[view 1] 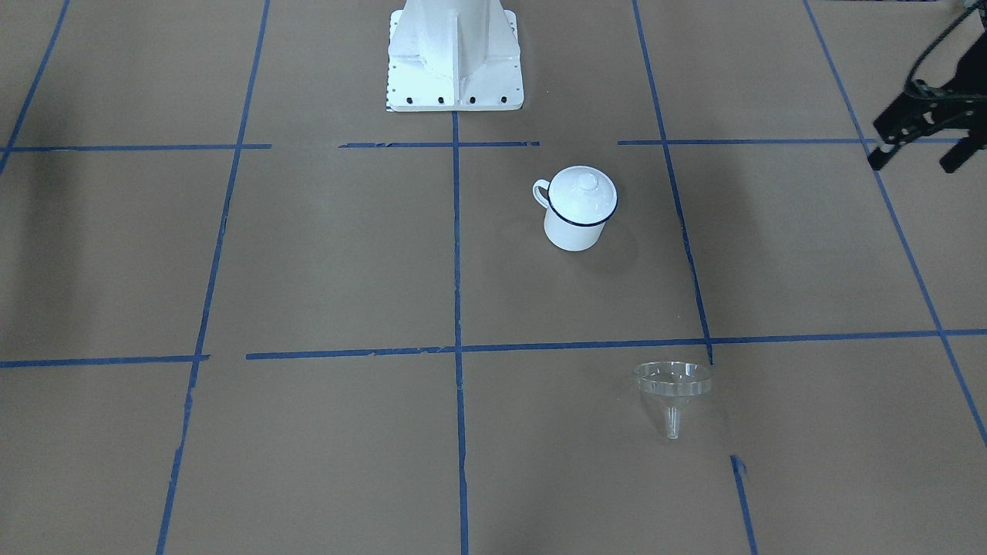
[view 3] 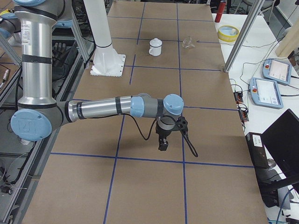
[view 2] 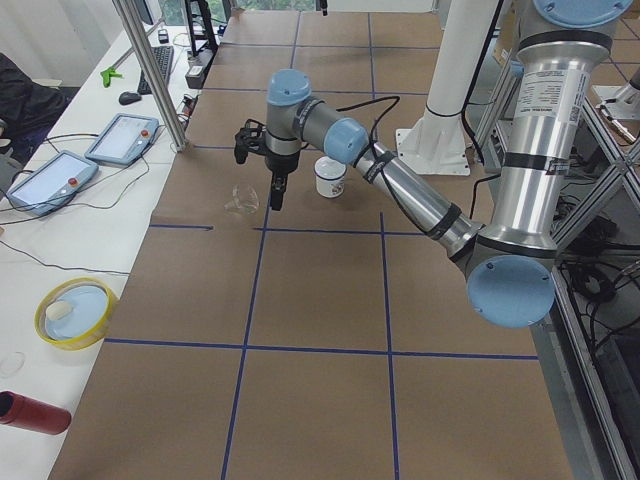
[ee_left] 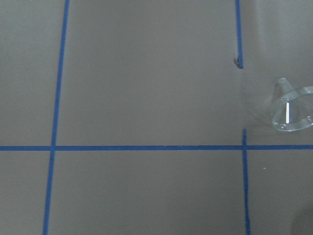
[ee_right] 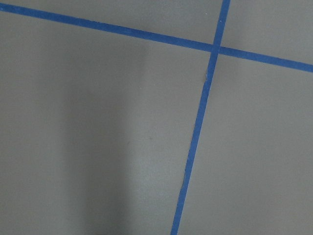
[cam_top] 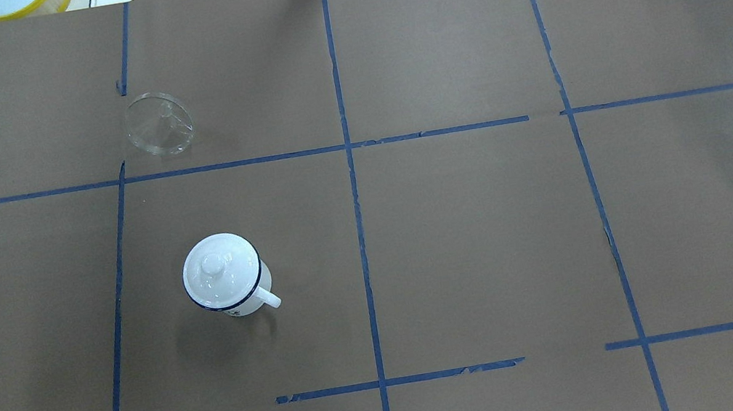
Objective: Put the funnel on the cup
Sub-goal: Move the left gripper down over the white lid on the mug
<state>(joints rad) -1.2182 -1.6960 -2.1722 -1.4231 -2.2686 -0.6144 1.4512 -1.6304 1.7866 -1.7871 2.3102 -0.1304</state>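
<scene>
Clear funnel (view 1: pixel 672 383) (lying tipped) sits well apart from left gripper (view 1: pixel 915 158).

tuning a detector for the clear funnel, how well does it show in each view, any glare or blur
Front-facing view: the funnel is faint, only rim highlights and spout stand out. Overhead view: a pale low-contrast ring. Left wrist view: soft, cut by the right edge, one bright glint. Side views: tiny, barely visible.

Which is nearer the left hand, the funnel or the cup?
The clear funnel; the left hand hangs open off to its side, and the white lidded cup stands farther away.
</scene>
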